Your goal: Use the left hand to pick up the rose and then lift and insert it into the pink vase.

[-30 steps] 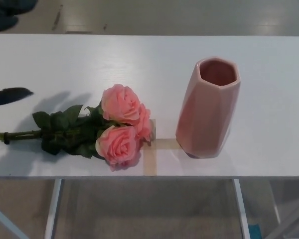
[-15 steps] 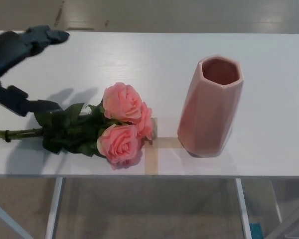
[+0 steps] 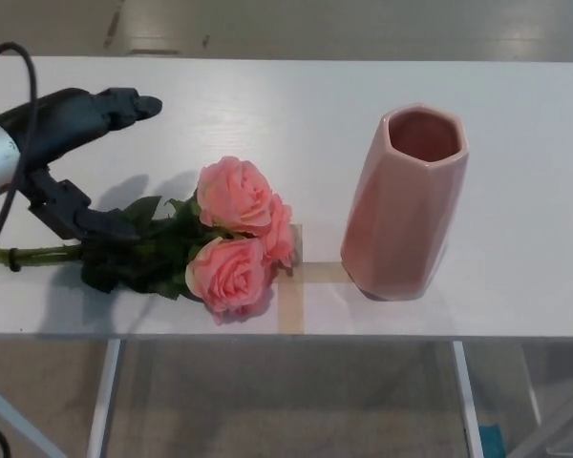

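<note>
A bunch of pink roses (image 3: 234, 234) with dark green leaves lies on the white table (image 3: 267, 105), blooms toward the vase, stems (image 3: 29, 254) running off to the left. The pink faceted vase (image 3: 406, 205) stands upright to the right of the blooms, its mouth empty. My left hand (image 3: 72, 157) hangs open over the leafy part of the stems. Its upper fingers (image 3: 124, 103) stretch out above and its thumb (image 3: 86, 221) sits low by the leaves. It holds nothing. My right hand does not show.
Strips of tan tape (image 3: 291, 281) mark the table between the roses and the vase, close to the front edge (image 3: 286, 336). A black cable (image 3: 14, 153) loops over my left forearm. White table legs (image 3: 100, 401) and the floor show below.
My left hand has come further in from the left and lowered toward the rose stems, the thumb now by the leaves. The roses and vase have not moved.
</note>
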